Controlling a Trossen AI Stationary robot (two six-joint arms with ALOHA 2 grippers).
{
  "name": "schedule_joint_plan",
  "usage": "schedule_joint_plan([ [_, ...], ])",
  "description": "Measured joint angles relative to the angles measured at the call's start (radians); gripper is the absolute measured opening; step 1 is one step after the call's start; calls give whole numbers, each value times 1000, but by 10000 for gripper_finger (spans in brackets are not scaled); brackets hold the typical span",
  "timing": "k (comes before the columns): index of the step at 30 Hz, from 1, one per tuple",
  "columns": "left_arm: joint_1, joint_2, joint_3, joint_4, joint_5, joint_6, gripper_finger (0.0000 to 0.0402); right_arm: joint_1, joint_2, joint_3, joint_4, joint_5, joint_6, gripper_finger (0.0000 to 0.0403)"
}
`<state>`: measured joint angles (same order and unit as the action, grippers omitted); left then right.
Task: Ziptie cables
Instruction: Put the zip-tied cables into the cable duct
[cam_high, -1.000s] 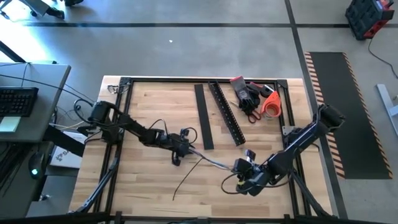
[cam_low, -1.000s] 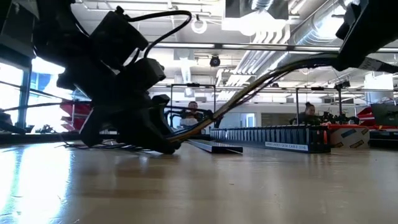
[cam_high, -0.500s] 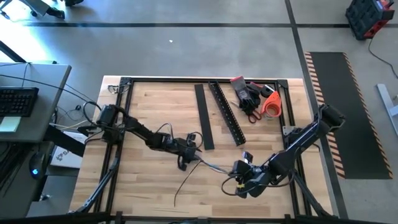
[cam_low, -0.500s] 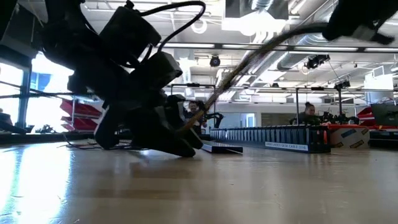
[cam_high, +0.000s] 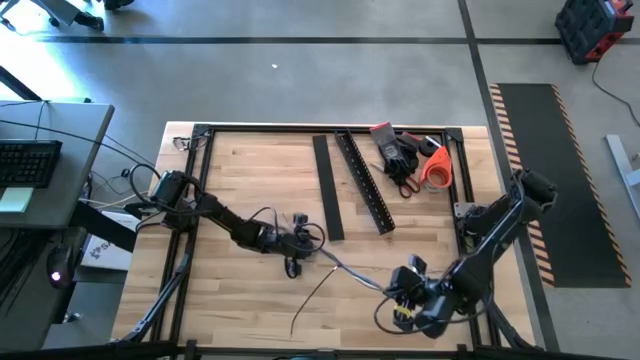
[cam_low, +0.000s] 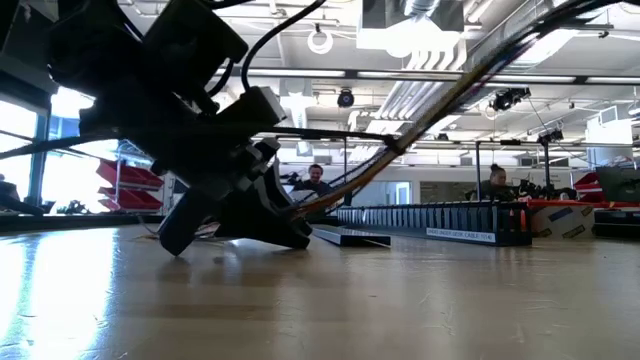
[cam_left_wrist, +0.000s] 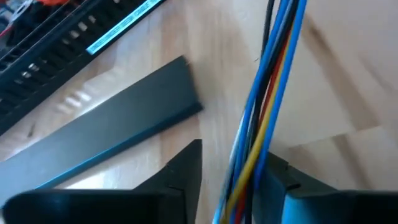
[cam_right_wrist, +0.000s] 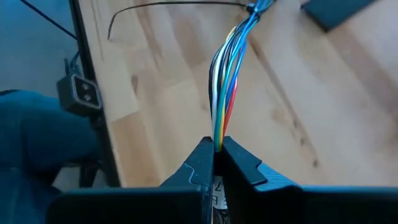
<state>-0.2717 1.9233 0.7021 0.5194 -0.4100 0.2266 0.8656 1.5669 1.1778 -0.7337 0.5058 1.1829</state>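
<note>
Clearly the job was past its gathering stage. The cables ran as one loose bunch across the middle of the table, stretched between the two arms, with the long dark tail of a zip tie sticking out toward the near edge. The zip tie showed around the bunch in the right wrist view, so by my reading it had already been looped on.

At the right near corner the right gripper had its jaws pressed together on one end of the bunch; in its wrist view the blue, white, yellow and red wires came straight out from between the closed fingers. That end looked secure.

Left of centre sat the left gripper, low over the table by the near end of the plain black strip. Its wrist view showed the cables passing between its two fingers, which stood apart on either side of them (whether either pad touched the wires I could not tell). I would judge that it was not clamped.

The slotted rail, the black gloves and the orange-handled tool lay at the far right, well apart from the work. Left to do, as far as I could judge: settle the left hold, then tighten the tie.
</note>
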Motion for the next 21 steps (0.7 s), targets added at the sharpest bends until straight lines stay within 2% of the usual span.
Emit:
schedule_joint_plan([
  [7, 57, -1, 0, -25, -11, 2, 49, 81, 0, 0, -32, 0, 198, 0],
  [11, 91, -24, -1, -38, -33, 87, 13, 115, 0, 0, -38, 5, 288, 0],
  [14, 111, -85, 19, -117, -64, 215, 4, 133, 1, -1, -28, 26, 359, 0],
  [17, 147, -171, 64, -194, -138, 394, 1, 158, 1, -1, 9, 24, 421, 0],
  [21, 235, -233, 130, -205, -135, 691, 0, 160, 15, -2, 11, 113, 437, 0],
])
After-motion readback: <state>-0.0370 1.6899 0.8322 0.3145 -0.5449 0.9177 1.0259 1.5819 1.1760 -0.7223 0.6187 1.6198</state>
